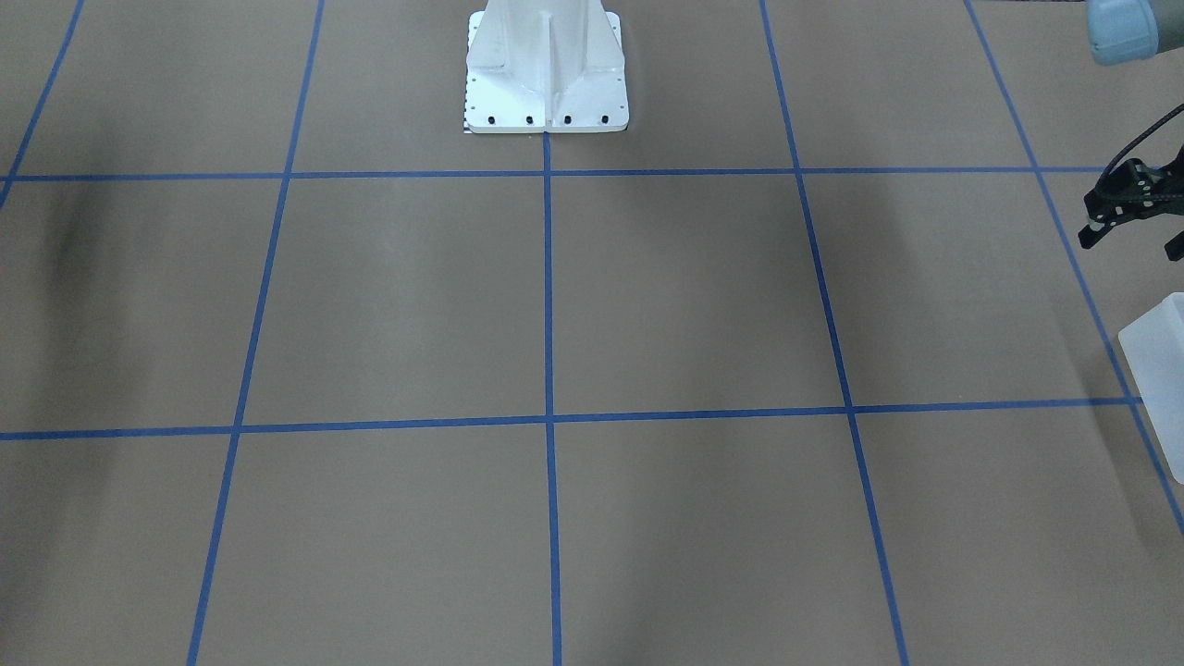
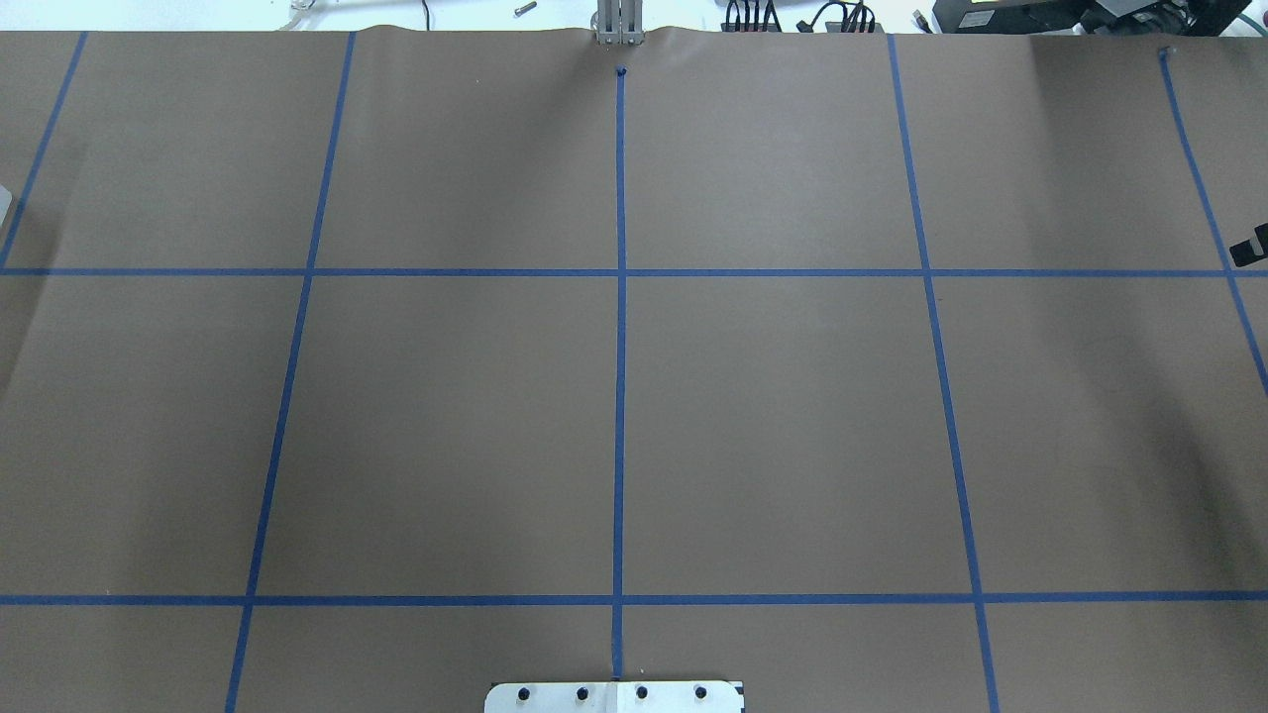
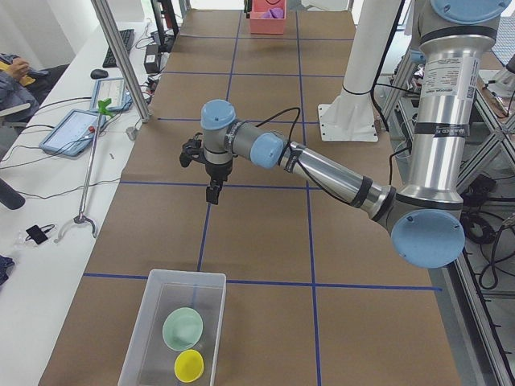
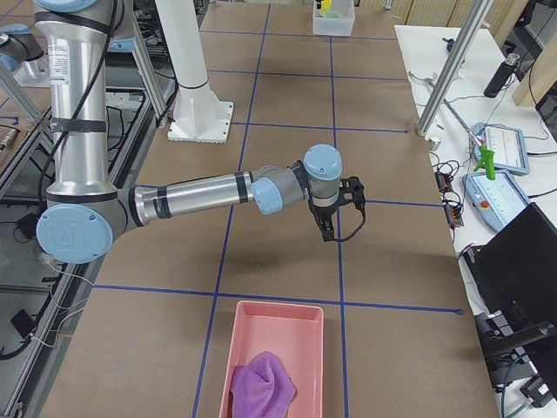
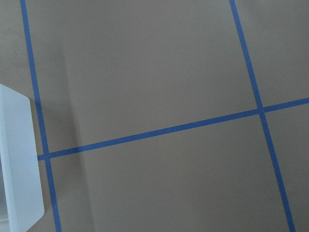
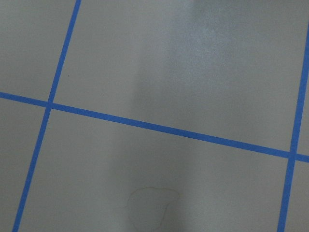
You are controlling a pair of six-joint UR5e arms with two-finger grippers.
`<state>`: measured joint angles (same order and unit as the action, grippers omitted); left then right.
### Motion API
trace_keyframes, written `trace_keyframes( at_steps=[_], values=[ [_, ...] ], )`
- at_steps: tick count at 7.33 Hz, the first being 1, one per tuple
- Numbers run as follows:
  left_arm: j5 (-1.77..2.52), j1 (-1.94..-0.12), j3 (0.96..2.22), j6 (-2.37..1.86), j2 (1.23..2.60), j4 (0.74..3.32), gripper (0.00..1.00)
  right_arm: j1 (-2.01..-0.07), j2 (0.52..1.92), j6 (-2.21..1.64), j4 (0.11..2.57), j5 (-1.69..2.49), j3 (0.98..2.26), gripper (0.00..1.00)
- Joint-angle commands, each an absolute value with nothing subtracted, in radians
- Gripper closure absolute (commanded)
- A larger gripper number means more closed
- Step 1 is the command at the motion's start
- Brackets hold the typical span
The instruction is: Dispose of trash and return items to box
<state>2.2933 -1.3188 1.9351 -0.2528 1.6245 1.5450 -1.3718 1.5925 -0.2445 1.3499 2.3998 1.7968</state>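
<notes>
A clear plastic box point(image 3: 179, 326) stands at the table's left end with a green bowl point(image 3: 183, 328) and a yellow bowl point(image 3: 189, 366) inside. Its edge shows in the front view point(image 1: 1158, 365) and its corner in the left wrist view point(image 5: 19, 159). A pink box point(image 4: 271, 361) at the table's right end holds a purple cloth point(image 4: 261, 381). My left gripper point(image 1: 1133, 242) hovers above the table near the clear box, fingers apart and empty. My right gripper point(image 4: 329, 228) hovers near the pink box, open and empty.
The brown paper table cover point(image 2: 773, 426) carries a grid of blue tape lines. The robot's white base point(image 1: 546, 65) stands at the middle of the robot's side. An operators' side table with tablets point(image 3: 76, 129) and cables runs along the far edge.
</notes>
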Motion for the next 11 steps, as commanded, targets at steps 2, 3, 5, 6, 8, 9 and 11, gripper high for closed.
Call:
trace_keyframes(
  at_steps=[2, 3, 5, 6, 8, 9, 11],
  values=[
    [2.296, -1.328, 1.882, -0.157, 1.595, 1.551, 0.02, -1.379, 1.591, -0.244, 1.35, 2.428, 1.787, 0.0],
    [2.309, -1.328, 1.885, -0.152, 1.574, 1.552, 0.02, -1.387, 1.595, -0.244, 1.351, 2.43, 1.784, 0.0],
    [2.329, -1.345, 1.87, -0.179, 1.586, 1.552, 0.02, -1.419, 1.603, -0.23, 1.347, 2.451, 1.786, 0.0],
    [2.329, -1.362, 1.911, -0.181, 1.586, 1.551, 0.02, -1.416, 1.606, -0.215, 1.342, 2.454, 1.767, 0.0],
    [2.329, -1.361, 1.904, -0.183, 1.603, 1.551, 0.02, -1.407, 1.615, -0.215, 1.347, 2.502, 1.789, 0.0],
    [2.332, -1.365, 1.919, -0.181, 1.601, 1.551, 0.02, -1.407, 1.609, -0.216, 1.345, 2.51, 1.79, 0.0],
    [2.333, -1.365, 1.919, -0.181, 1.6, 1.551, 0.02, -1.394, 1.623, -0.215, 1.335, 2.51, 1.792, 0.0]
  ],
)
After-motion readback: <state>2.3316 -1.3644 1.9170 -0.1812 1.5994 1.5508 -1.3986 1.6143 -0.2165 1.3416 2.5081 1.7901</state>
